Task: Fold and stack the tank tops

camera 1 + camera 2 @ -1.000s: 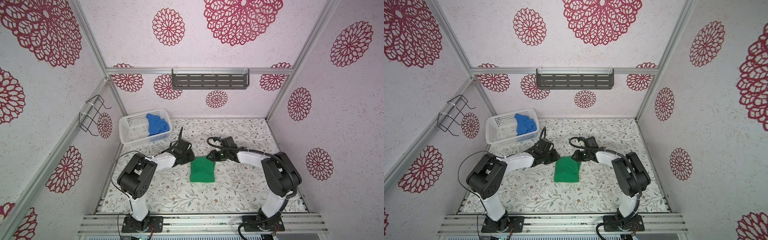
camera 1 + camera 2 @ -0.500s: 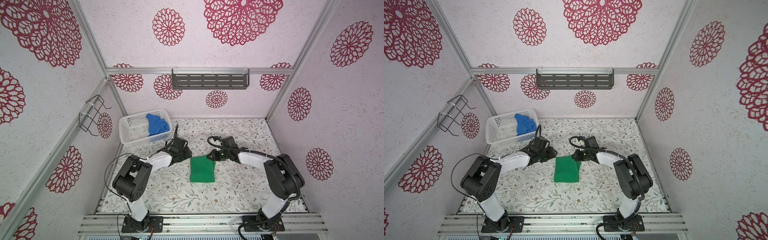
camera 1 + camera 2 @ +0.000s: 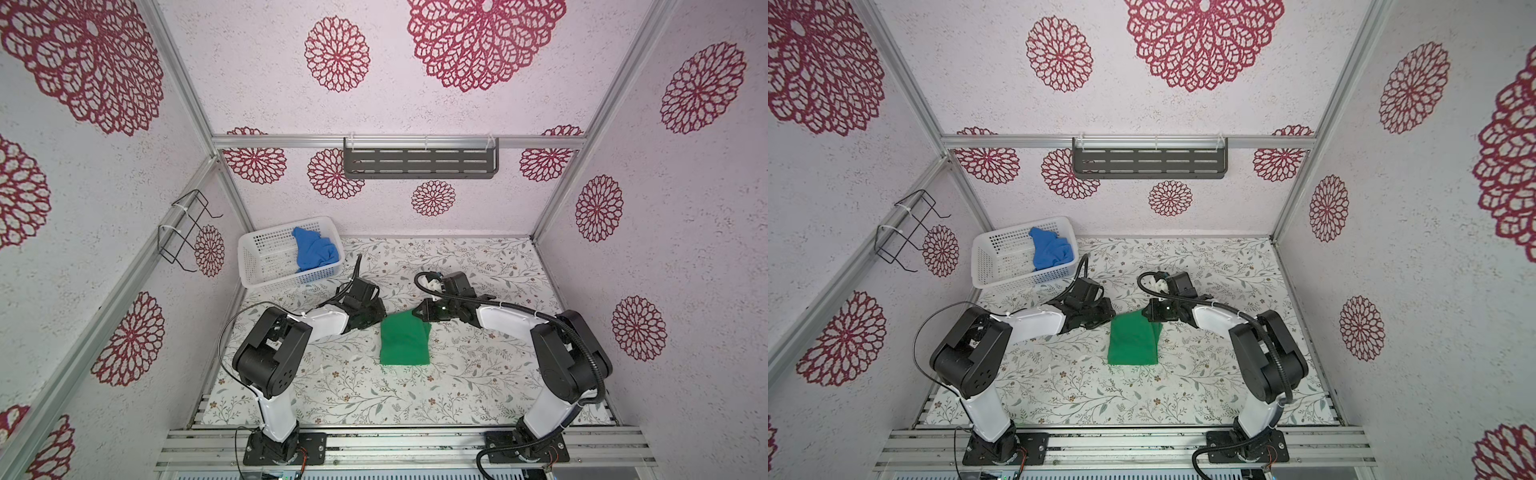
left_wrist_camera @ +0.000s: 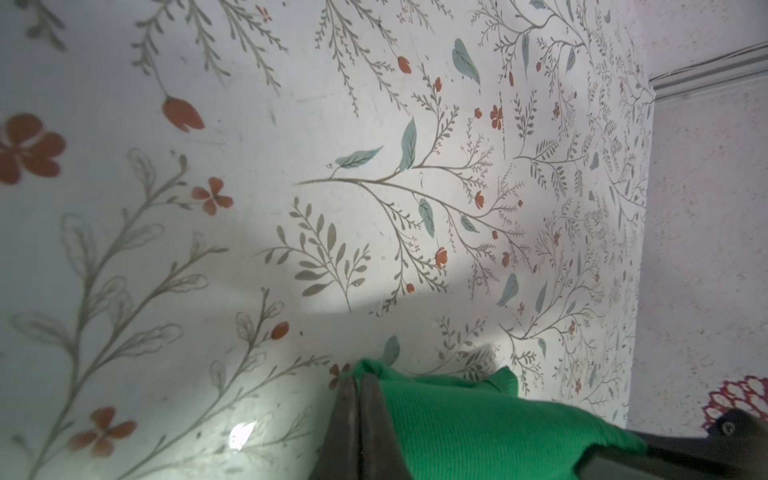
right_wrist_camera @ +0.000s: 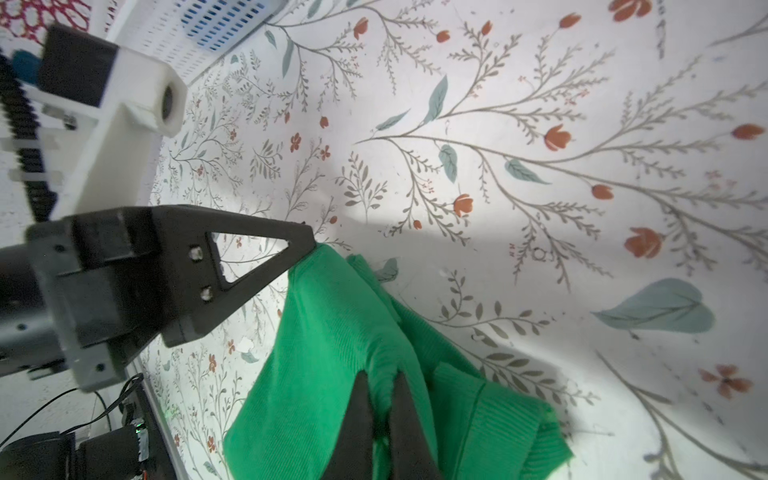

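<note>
Green tank top (image 3: 405, 344) lying folded on the table (image 3: 478, 374), far corners pinched.
Left gripper (image 4: 359, 384) and right gripper (image 5: 380, 384) are clamping tight on one corner each. Blue tank top (image 3: 313, 253) is sitting crumpled in the basket (image 3: 266, 282), so folding it and stacking are waiting. Layers underneath are hidden, probably uneven.

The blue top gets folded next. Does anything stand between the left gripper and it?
Yes: the near wall of the white basket stands between the left gripper and the blue tank top lying inside it. From above nothing covers it.
</note>
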Robot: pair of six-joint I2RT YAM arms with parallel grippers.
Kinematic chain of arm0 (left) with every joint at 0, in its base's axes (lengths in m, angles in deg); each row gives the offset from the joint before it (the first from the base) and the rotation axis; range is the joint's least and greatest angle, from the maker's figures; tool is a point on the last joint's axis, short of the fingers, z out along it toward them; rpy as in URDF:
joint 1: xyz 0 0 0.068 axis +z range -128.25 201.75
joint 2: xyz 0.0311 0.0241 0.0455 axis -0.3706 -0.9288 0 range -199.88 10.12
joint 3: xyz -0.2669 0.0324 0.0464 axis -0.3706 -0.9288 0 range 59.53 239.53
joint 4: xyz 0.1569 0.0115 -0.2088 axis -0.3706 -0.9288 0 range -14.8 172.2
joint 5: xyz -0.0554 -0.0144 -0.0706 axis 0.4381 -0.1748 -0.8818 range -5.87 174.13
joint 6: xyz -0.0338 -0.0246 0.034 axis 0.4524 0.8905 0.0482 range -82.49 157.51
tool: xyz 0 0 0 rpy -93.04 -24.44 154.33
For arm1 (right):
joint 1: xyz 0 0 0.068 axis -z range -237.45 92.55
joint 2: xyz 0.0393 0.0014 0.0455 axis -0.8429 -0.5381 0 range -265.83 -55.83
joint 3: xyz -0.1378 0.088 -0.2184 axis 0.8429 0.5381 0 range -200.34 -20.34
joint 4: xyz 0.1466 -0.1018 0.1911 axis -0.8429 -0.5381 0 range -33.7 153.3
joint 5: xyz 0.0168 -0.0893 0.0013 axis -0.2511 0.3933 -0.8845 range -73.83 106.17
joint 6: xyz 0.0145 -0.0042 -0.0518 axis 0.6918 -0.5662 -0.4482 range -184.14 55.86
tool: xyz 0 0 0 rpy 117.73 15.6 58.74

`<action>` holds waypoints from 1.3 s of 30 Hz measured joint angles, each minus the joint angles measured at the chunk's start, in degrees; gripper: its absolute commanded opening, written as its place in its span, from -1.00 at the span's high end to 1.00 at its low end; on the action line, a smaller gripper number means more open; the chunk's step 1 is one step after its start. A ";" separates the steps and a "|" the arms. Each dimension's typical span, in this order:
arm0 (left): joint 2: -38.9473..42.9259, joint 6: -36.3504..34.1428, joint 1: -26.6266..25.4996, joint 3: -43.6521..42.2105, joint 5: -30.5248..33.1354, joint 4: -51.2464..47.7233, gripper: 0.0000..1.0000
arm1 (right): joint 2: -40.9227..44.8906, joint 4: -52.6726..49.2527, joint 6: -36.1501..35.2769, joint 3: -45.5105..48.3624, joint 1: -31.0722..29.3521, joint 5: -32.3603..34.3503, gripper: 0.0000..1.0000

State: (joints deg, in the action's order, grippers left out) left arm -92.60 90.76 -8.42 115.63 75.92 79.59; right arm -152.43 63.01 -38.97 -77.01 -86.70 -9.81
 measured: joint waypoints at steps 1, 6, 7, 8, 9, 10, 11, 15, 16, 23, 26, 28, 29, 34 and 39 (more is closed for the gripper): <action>1.09 -0.07 -0.09 -0.26 0.13 -0.50 1.00 | 1.11 -0.02 0.33 0.48 -0.15 0.26 1.00; 6.34 -0.55 -1.03 0.48 0.35 -2.32 1.00 | 7.63 0.42 3.02 4.00 -0.72 2.38 1.00; 6.40 -0.59 -1.22 0.94 0.33 -2.32 1.00 | 8.48 0.57 3.52 4.81 -0.70 3.10 1.00; 6.16 -0.72 -1.49 1.42 0.26 -2.27 1.00 | 9.31 0.96 4.26 5.88 -0.70 3.67 1.00; 5.70 -0.72 -1.62 1.81 0.13 -2.27 1.00 | 9.84 1.33 4.96 6.91 -0.68 4.26 1.00; 5.07 -0.74 -1.73 2.16 0.02 -2.23 1.00 | 10.03 1.68 5.51 7.76 -0.63 4.90 1.00; 4.02 -0.74 -1.79 2.54 -0.15 -1.97 1.00 | 10.03 2.05 6.10 8.61 -0.55 5.40 1.00; -1.42 -0.70 -1.81 4.00 -0.35 -1.22 1.00 | 8.87 3.78 7.91 11.34 0.11 6.58 1.00; -2.45 -0.70 -1.81 4.09 -0.35 -1.03 1.00 | 8.20 4.26 7.98 11.52 0.31 6.71 1.00; -5.51 -0.42 -0.85 4.11 -0.20 -0.31 0.63 | 1.49 7.61 7.54 10.69 2.36 6.27 0.47; -4.15 -1.33 -0.50 4.17 0.42 -1.16 -0.07 | 1.86 5.14 5.55 8.52 2.51 6.75 0.07; -2.08 -2.27 -0.24 4.68 1.75 -3.80 -0.14 | 3.28 2.27 4.17 6.86 2.51 8.50 -0.03; -0.59 -3.02 -0.17 4.94 2.49 -5.31 -0.14 | 5.07 0.04 3.54 6.19 2.56 9.86 -0.03; 10.08 -3.61 -0.96 5.79 5.55 -11.10 0.09 | 16.96 -6.71 3.37 5.62 1.88 13.22 0.22; 14.75 0.55 -8.33 4.00 6.62 -9.94 0.23 | 22.16 -1.62 8.94 9.75 -4.35 11.56 0.46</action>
State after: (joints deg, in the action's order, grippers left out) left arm -77.84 91.31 -16.75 119.63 82.55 69.65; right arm -130.26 61.39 -30.03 -67.26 -91.05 1.75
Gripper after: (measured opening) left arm 0.398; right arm 0.302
